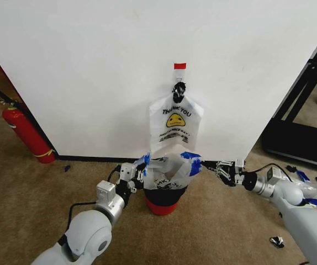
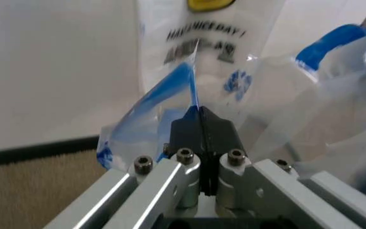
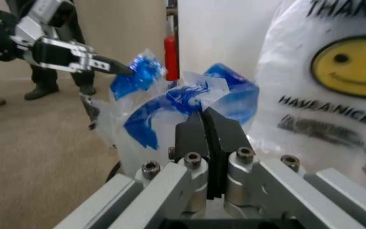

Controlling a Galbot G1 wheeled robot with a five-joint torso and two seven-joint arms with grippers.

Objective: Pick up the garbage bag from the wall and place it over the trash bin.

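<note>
The bag (image 1: 167, 168) sits over the bin (image 1: 162, 200), stretched between both claws. The bin stands on the carpet at the foot of the wall (image 1: 92, 66), directly below the hook (image 1: 179, 87) and red tape (image 1: 179, 65).

Left claw (image 1: 141, 179): at 9 o'clock of the bin, clenched on the bag's blue-patched edge. Right claw (image 1: 209, 165): at 3 o'clock of the bin, pads pressed together on the opposite blue edge.

A second bag (image 1: 175, 121) with the same print hangs from the hook, at 12 o'clock of the bin, its lower end reaching the stretched bag.

View differences:
- The head view shows the bin's red base, hook and tape.
- The left wrist view shows the pads closed on a thin blue fold of plastic (image 2: 186, 88).
- The right wrist view shows the left claw (image 3: 122, 70) across the bag opening, gripping the far edge.

Clearances: open carpet lies at 6 o'clock of the bin. An extinguisher (image 1: 26, 132) stands well apart at 9 o'clock, by the wall edge. A black frame (image 1: 305, 94) stands at 3 o'clock, beyond the right arm.
</note>
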